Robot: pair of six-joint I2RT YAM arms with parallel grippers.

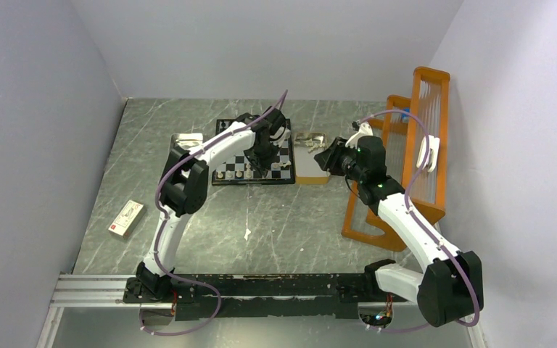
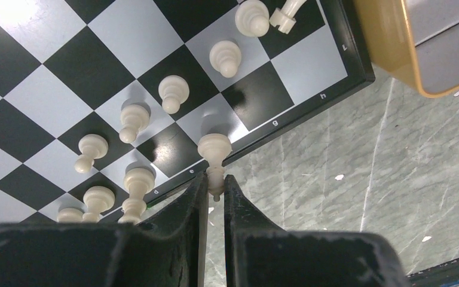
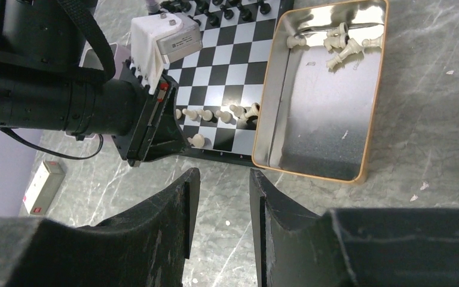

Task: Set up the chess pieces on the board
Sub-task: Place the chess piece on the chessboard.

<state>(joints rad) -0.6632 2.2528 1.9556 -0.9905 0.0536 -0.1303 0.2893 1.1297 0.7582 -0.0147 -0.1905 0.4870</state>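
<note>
Grey marbled counter (image 1: 275,225) | left end effector (image 2: 215,185) was clamped on a cream chess piece (image 2: 214,149) at the near edge of the board (image 2: 125,36) | right end effector (image 3: 222,197) stood half-open, empty, near the metal tray (image 3: 311,137) | risk: on release the piece could tip off its edge square or into the pawns (image 2: 173,92)

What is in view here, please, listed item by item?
board: one, black-and-white checks, table centre.
tan tray: one, silvery inside, right of the board.
cream chess pieces: several, along the board's near edge; more in the tan tray.
black chess pieces: several, board's far edge.
metal tray: one, silvery, left of the board.
small box: one, white and red, table's left.
rack: one, orange, far right.
left gripper: black, shut on a cream piece at the board's edge.
right gripper: black, open, empty.
</note>
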